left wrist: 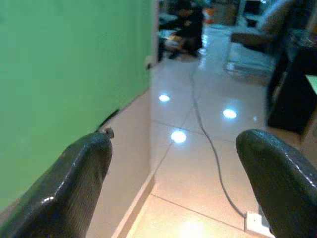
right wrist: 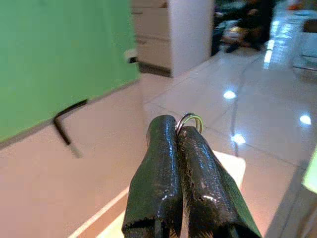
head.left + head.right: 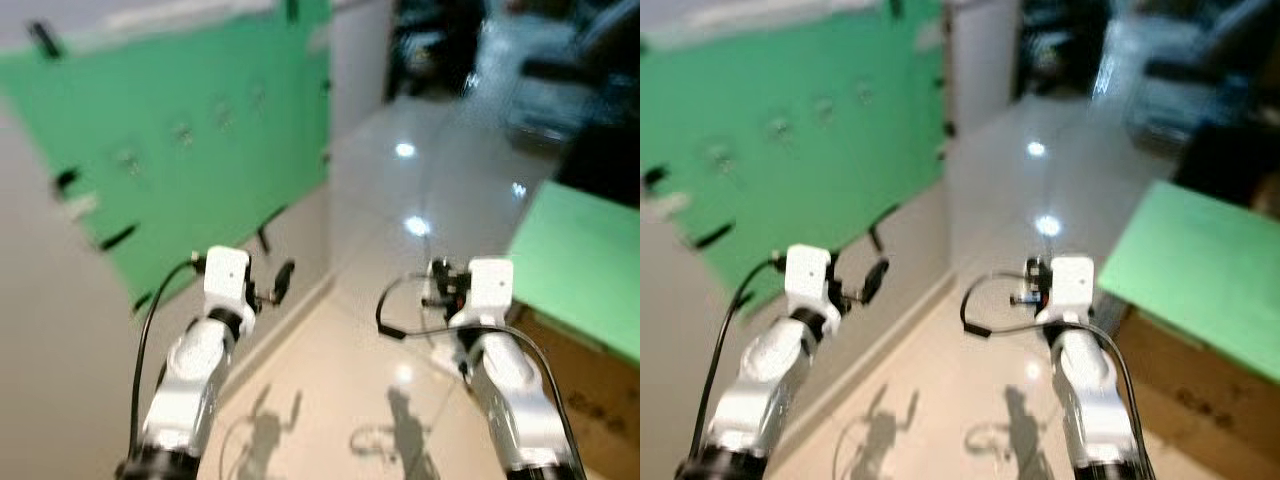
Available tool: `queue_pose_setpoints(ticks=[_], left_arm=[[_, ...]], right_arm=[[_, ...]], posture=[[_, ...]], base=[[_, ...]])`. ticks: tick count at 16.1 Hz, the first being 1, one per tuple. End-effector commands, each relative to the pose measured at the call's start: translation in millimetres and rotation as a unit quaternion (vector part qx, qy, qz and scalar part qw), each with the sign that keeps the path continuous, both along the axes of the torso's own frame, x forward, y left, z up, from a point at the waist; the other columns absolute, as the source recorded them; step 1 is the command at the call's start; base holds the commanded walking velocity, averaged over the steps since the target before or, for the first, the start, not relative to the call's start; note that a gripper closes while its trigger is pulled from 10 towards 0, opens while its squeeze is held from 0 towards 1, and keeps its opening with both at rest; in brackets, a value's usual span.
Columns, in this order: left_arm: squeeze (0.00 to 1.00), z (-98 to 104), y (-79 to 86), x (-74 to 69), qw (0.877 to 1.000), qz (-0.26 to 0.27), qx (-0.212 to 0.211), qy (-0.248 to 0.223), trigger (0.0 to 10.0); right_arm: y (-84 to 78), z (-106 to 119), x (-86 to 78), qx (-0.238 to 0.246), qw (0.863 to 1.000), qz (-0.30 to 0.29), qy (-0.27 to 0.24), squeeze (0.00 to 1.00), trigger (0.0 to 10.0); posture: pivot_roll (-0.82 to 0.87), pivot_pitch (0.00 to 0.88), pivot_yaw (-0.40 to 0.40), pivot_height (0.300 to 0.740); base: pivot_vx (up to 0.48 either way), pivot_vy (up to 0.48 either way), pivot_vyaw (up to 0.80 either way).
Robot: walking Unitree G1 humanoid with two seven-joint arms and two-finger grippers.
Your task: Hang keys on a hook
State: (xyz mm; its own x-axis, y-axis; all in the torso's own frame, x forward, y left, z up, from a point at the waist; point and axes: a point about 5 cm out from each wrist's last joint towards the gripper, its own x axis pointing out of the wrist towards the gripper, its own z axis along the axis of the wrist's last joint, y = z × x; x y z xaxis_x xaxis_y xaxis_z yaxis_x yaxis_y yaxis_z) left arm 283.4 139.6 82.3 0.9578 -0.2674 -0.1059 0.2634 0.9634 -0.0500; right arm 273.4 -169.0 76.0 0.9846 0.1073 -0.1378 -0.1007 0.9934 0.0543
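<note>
- Both arms are reaching fwd over the tiled floor (image 3: 380, 330), with open room between and ahead of them.
- Right gripper (image 2: 177, 130) is pressing its fingers together on a key ring (image 2: 190, 119); the thin silver loop is sticking out just past the tips, pointing along the fingers. Keys themselves are hidden.
- Left gripper (image 1: 173, 148) is standing w/ fingers wide apart, nothing between.
- Green board (image 3: 200, 130) w/ small hooks (image 3: 182, 133) is hanging on the wall to the left, its lower edge above the skirting; blurred.
- Green-topped box (image 3: 590, 270) is bordering the right side.
</note>
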Motion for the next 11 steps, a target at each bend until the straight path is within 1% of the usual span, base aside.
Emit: queue_pose_setpoints(ticks=[1, 3, 4, 7, 9, 10, 11], left_arm=[[0.0, 3.4, -1.0, 1.2, 1.0, 0.005, -0.002, -0.004, 10.0], [0.0, 5.8, -4.9, 1.3, 1.0, 0.003, 0.0, -0.008, 10.0], [0.0, 6.8, -8.4, 1.1, 1.0, -0.002, 0.009, -0.01, 10.0], [0.0, 6.2, -8.5, 1.3, 1.0, 0.003, 0.018, -0.009, 10.0], [0.0, 3.8, -2.6, 1.8, 0.999, 0.025, 0.023, -0.002, 10.0], [0.0, 0.3, 6.8, 2.5, 0.998, 0.057, -0.006, 0.015, 10.0], [0.0, -0.5, 10.3, 2.6, 0.998, 0.065, -0.007, 0.017, 10.0]], right_arm=[[2.6, 5.9, 3.2, 0.003, 1.0, 0.008, -0.013, 0.0, 0.0], [3.0, 6.1, 3.6, -0.001, 1.0, 0.012, -0.014, 0.0, 0.0], [3.1, 5.8, 3.6, -0.005, 1.0, 0.016, -0.014, 0.0, 0.0], [3.6, 5.3, 4.3, -0.007, 1.0, 0.018, -0.013, 0.0, 0.0], [5.0, 4.3, 4.8, -0.009, 1.0, 0.023, -0.011, 0.0, 0.0], [6.0, 3.5, 5.8, -0.011, 0.999, 0.031, -0.009, 0.0, 0.0], [5.7, 3.2, 6.2, -0.011, 0.999, 0.032, -0.008, 0.0, 0.0]], posture=[[-0.06, 0.0, 0.038, 0.732], [-0.06, 0.0, 0.034, 0.74], [-0.06, 0.0, 0.033, 0.74], [-0.06, 0.0, 0.032, 0.74], [-0.05, 0.0, 0.03, 0.74], [-0.04, 0.0, 0.023, 0.74], [-0.04, 0.0, 0.019, 0.74]], base=[[0.24, -0.412, 0.47], [0.261, -0.399, 0.47], [0.262, -0.398, 0.47], [0.265, -0.396, 0.47], [0.264, -0.398, 0.48], [0.0, -0.36, 0.47], [0.0, 0.0, 0.48]])
